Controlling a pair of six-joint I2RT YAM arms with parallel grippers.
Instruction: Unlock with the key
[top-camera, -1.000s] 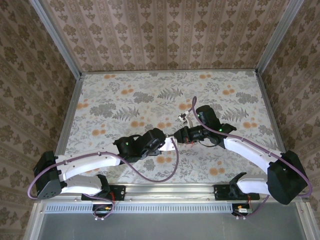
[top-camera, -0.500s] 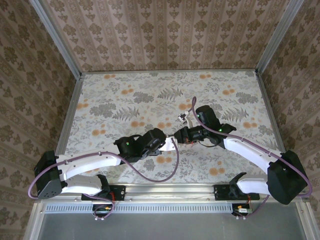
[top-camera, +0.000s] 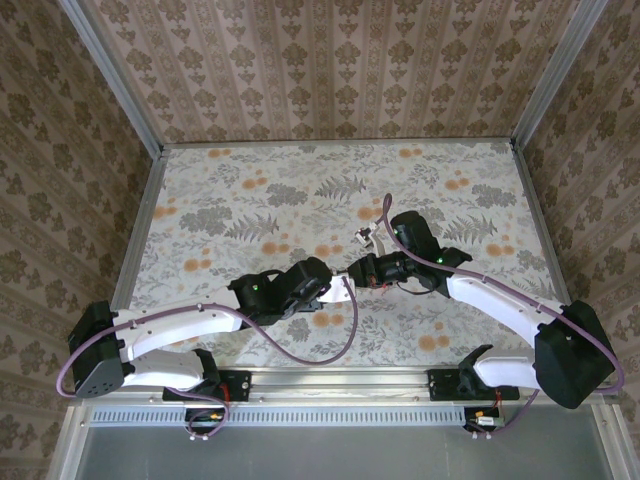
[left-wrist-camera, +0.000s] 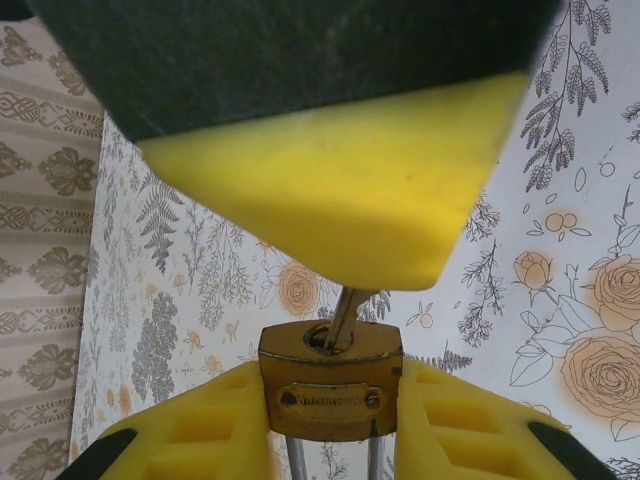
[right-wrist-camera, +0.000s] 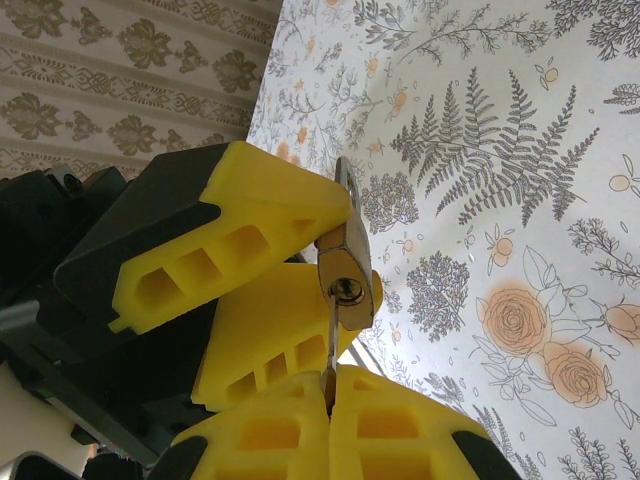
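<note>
The left gripper (left-wrist-camera: 330, 388) clamped the padlock (left-wrist-camera: 330, 350) by its sides, steadying it with the keyhole facing outward. The right gripper (right-wrist-camera: 328, 385) pinched the key (left-wrist-camera: 345, 308), which sat in the keyhole, apparently ready to be turned.

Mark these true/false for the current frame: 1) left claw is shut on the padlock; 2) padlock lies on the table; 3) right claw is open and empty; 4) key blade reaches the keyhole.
1) The left claw is shut on the padlock. True: its yellow fingers press both sides of the brass body.
2) The padlock lies on the table. False: it is held up off the surface between the left claw's fingers.
3) The right claw is open and empty. False: its fingers are closed on the key.
4) The key blade reaches the keyhole. True: the left wrist view shows the blade meeting the hole; how deep it sits cannot be told.
</note>
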